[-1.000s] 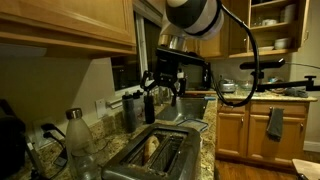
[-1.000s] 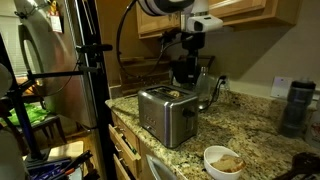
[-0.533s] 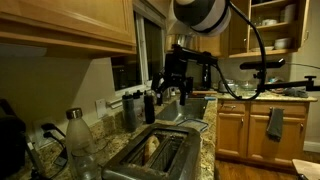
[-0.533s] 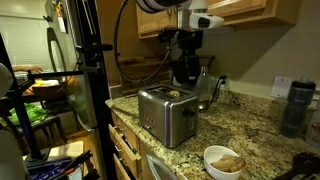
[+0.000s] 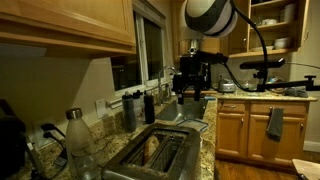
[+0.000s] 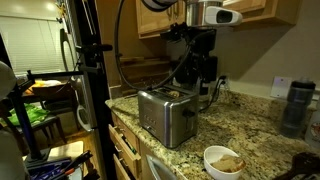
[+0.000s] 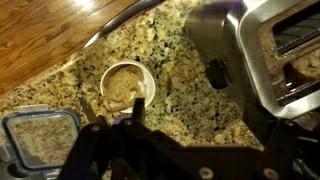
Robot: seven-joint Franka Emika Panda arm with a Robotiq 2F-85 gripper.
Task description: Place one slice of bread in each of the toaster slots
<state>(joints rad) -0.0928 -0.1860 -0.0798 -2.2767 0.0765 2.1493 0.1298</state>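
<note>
The shiny steel toaster stands on the granite counter; it also shows in an exterior view and at the right of the wrist view. One slot holds a slice of bread. The slot beside it looks dark, with only wire guides showing. A white bowl holds more bread. My gripper is open and empty. It hangs high above the counter, between the bowl and the toaster.
A clear glass bottle with a silver cap stands near the toaster. A lidded plastic container lies beside the bowl. A dark tumbler stands by the wall. Wooden cabinets hang overhead. The counter edge and wooden floor are close.
The arm has swung sideways, away from above the toaster and toward the bowl side of the counter. The gripper has stayed open and empty.
</note>
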